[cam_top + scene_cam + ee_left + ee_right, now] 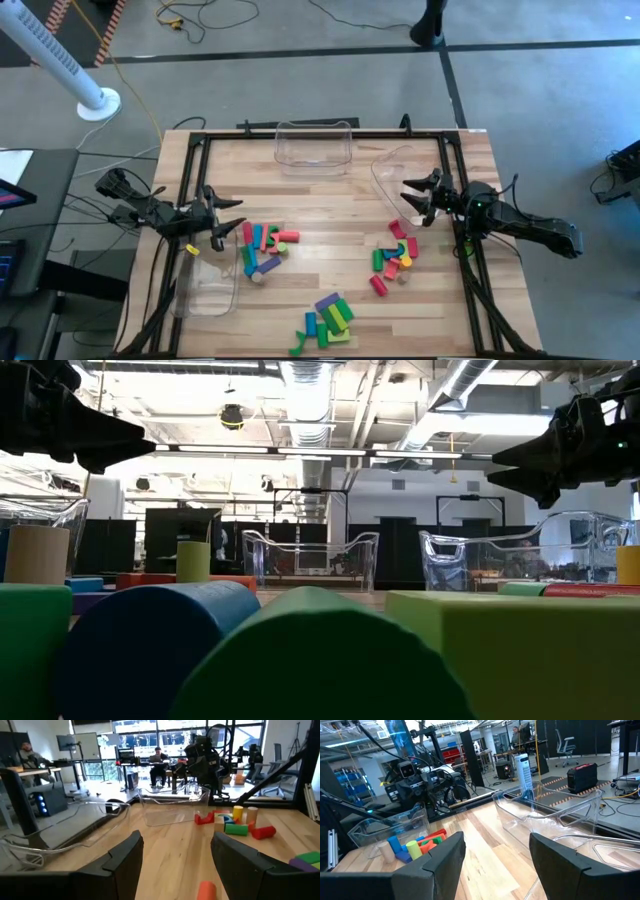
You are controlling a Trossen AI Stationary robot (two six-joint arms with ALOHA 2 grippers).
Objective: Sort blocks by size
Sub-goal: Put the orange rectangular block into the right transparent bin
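currently left gripper (232, 217) jaws open, empty, hovering by left clear bin (205, 290). right gripper (412, 196) jaws open, empty, above right bin (385, 172). blocks (262, 247) in three piles on table (330, 210), none in bins.

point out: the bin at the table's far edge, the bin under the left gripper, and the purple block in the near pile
far bin (313, 165): high view, on its near wall.
left bin (205, 290): high view, on its bare floor.
purple block (327, 301): high view, on its top face.
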